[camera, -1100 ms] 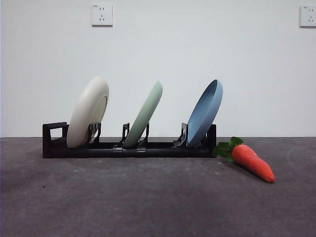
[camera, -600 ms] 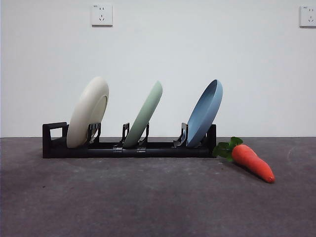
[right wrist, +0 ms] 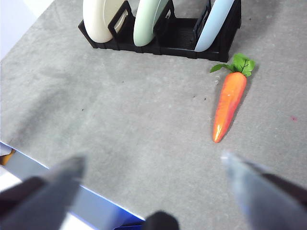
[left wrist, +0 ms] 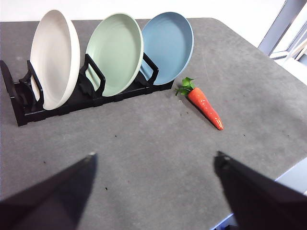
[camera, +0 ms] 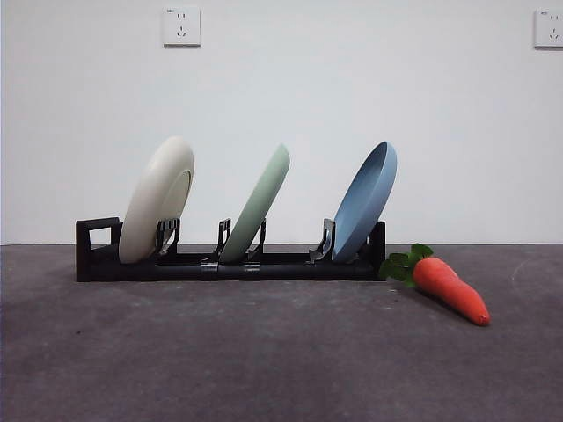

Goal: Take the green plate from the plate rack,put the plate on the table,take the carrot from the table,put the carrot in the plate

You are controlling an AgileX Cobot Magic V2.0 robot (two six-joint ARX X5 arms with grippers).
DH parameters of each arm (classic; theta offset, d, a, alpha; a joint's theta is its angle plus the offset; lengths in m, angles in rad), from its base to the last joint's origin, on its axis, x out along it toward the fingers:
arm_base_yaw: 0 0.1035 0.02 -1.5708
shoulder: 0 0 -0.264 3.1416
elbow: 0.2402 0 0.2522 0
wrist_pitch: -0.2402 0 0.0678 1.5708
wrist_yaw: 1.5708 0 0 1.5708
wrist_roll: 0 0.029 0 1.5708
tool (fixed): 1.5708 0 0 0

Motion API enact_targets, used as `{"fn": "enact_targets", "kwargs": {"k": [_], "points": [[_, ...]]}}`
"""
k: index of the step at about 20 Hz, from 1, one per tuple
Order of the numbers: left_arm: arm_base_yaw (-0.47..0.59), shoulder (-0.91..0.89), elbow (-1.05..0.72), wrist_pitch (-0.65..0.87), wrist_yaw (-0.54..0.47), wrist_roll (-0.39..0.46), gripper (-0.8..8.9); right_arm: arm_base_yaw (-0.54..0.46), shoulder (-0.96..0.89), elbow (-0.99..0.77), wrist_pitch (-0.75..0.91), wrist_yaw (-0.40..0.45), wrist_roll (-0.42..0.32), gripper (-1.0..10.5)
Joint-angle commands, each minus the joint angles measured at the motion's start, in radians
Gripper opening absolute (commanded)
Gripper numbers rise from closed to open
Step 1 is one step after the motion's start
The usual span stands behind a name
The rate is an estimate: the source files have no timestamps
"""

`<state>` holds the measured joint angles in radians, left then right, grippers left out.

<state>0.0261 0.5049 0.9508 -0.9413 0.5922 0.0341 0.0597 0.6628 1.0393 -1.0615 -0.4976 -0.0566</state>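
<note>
The green plate (camera: pixel 259 207) (left wrist: pixel 116 52) (right wrist: pixel 147 20) leans in the middle slot of the black plate rack (camera: pixel 97 262) (left wrist: pixel 19 100) (right wrist: pixel 180 36), between a cream-white plate (camera: pixel 158 198) and a light blue plate (camera: pixel 368 200). The carrot (camera: pixel 449 286) (left wrist: pixel 205 102) (right wrist: pixel 229 103) lies on the dark grey table (camera: pixel 264 352) just past the rack's blue-plate end, leaves toward the rack. My left gripper (left wrist: pixel 153 160) hovers open, high above the table and well back from the rack. My right gripper (right wrist: pixel 152 160) is also open, above the table's edge, away from the carrot. Neither arm shows in the front view.
A white wall with two sockets (camera: pixel 181 26) stands behind the rack. The table's edge (left wrist: pixel 288 175) (right wrist: pixel 29 160) lies close under both grippers. A window frame (left wrist: pixel 283 24) is off to one side.
</note>
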Motion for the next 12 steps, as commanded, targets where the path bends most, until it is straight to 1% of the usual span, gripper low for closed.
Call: {"fn": "enact_targets", "kwargs": {"k": [1, 4, 7, 9, 12], "points": [[0.000, 0.042, 0.024, 0.043, 0.034, -0.016, 5.90, 0.003, -0.002, 0.000, 0.006, -0.001, 0.007, 6.9], [-0.023, 0.133, 0.052, 0.137, 0.073, -0.041, 5.90, 0.003, 0.010, 0.000, 0.005, -0.001, 0.008, 6.9], [-0.092, 0.248, 0.089, 0.261, 0.061, -0.072, 5.90, 0.003, 0.019, 0.000, 0.006, 0.000, 0.008, 6.9], [-0.176, 0.358, 0.130, 0.346, 0.018, -0.091, 5.90, 0.003, 0.033, 0.000, 0.006, -0.001, 0.011, 6.9], [-0.332, 0.528, 0.192, 0.470, -0.130, -0.091, 5.90, 0.003, 0.055, 0.000, 0.006, 0.000, 0.011, 6.9]]}}
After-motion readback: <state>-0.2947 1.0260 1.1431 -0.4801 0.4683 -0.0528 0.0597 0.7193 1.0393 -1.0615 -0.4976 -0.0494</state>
